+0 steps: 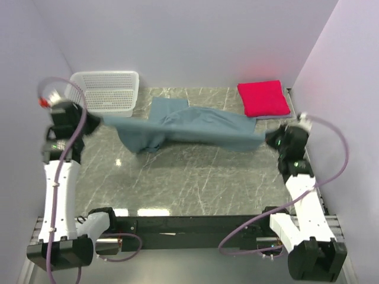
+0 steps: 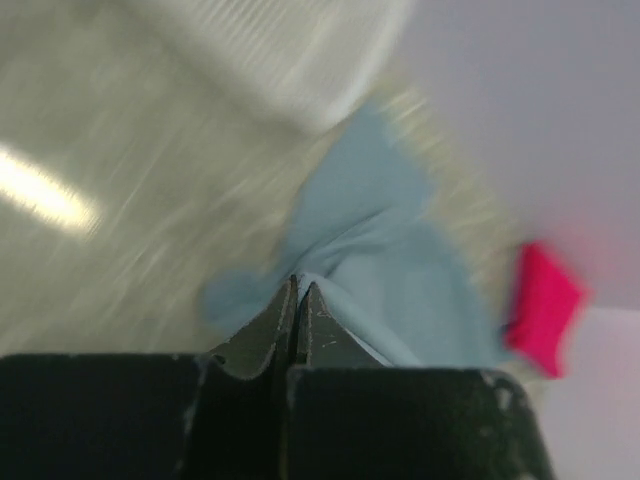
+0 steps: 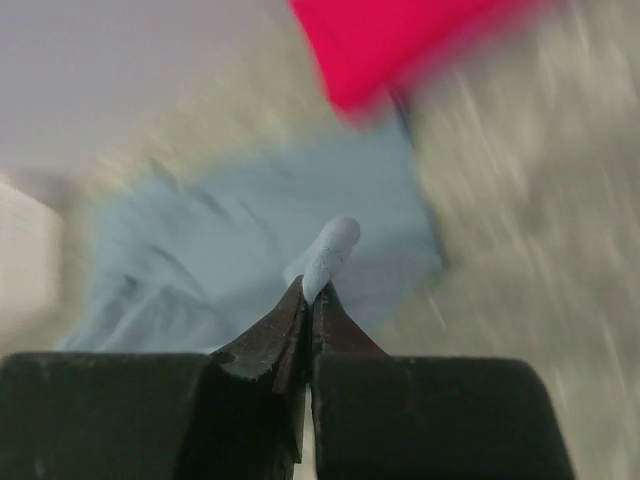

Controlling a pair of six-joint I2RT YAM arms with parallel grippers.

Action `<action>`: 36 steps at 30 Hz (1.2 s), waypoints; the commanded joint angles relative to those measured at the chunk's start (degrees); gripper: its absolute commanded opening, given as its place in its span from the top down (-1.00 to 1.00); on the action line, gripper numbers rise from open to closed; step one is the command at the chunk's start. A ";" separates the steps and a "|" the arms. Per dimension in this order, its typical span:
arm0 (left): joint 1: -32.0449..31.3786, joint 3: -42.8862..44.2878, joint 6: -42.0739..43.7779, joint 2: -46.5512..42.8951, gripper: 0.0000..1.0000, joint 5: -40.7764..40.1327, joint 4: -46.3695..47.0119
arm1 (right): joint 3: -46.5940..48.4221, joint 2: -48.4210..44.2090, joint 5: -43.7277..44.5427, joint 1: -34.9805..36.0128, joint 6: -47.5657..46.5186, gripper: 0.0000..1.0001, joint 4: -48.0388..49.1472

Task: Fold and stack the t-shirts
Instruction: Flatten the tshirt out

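A teal-blue t-shirt (image 1: 189,129) hangs stretched between both arms across the middle of the marble table, sagging in a bunch at its left half. My left gripper (image 1: 99,121) is shut on the shirt's left end; in the left wrist view its jaws (image 2: 300,285) pinch the blue cloth (image 2: 390,270). My right gripper (image 1: 265,138) is shut on the right end, where a rolled bit of the blue shirt (image 3: 330,250) sticks out past the jaws (image 3: 310,290). A folded crimson-pink t-shirt (image 1: 263,98) lies at the back right corner.
A white mesh basket (image 1: 109,90) stands at the back left, just behind the left gripper. Pale walls close in the table on the left, back and right. The pink shirt (image 3: 400,40) is close to the right gripper's end of the blue one.
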 commanded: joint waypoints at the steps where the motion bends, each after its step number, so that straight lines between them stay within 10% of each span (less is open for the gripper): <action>1: -1.24 -12.83 -3.69 -8.78 0.99 -11.30 -8.73 | -9.25 -9.19 10.43 -0.63 7.38 1.00 -8.26; 13: -4.32 -22.71 -13.73 -17.79 0.99 -27.23 -24.13 | -12.62 -19.31 22.23 0.25 25.24 1.00 -35.96; 20: -5.19 -21.21 -7.75 -15.94 0.99 -24.24 -18.33 | -8.48 -19.32 22.42 0.25 22.87 -0.14 -38.52; 24: -6.07 -20.68 -5.81 -15.41 0.99 -23.63 -17.10 | -7.86 -20.99 17.96 0.25 15.78 -0.20 -29.09; 30: -6.95 -22.88 -3.44 -15.68 0.99 -22.31 -14.81 | -9.26 -8.27 -4.37 3.04 9.15 -0.28 -16.92; 36: -6.95 -24.90 -2.12 -15.94 0.99 -20.55 -12.53 | -3.56 13.70 0.35 17.55 7.13 -0.25 -13.65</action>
